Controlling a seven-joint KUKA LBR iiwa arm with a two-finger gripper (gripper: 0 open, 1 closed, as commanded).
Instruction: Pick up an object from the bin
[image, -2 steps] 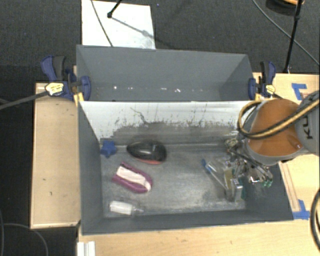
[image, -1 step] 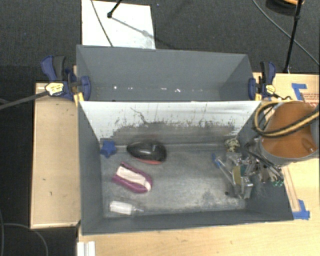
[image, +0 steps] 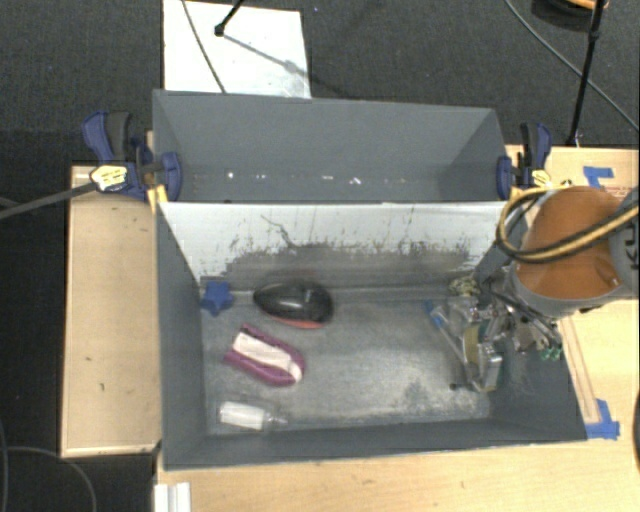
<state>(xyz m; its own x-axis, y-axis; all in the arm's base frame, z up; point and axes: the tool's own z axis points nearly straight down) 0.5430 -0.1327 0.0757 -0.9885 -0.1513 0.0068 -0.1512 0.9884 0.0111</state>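
Grey metal bin (image: 330, 130), sloped walls, scuffed floor.

1. Gripper (image: 478, 360): at the bin's right end, reaching in from the right below the arm's orange cover (image: 570, 250). It is set low over bare floor near the right wall. Whether the claw is spread or pressed together cannot be told.
2. Dark computer mouse (image: 293, 302), black with a red underside edge: left of centre, close to the back wall.
3. Small blue piece (image: 215, 297): just left of the mouse, at the foot of the left wall.
4. Purple-and-white oblong object (image: 265, 357): in front of the mouse, lying at a slant. Its kind is unclear.
5. Small pale bottle (image: 245, 415): on its side in the front left corner.

Items 2 to 5 all lie in the left half, well apart from the gripper.
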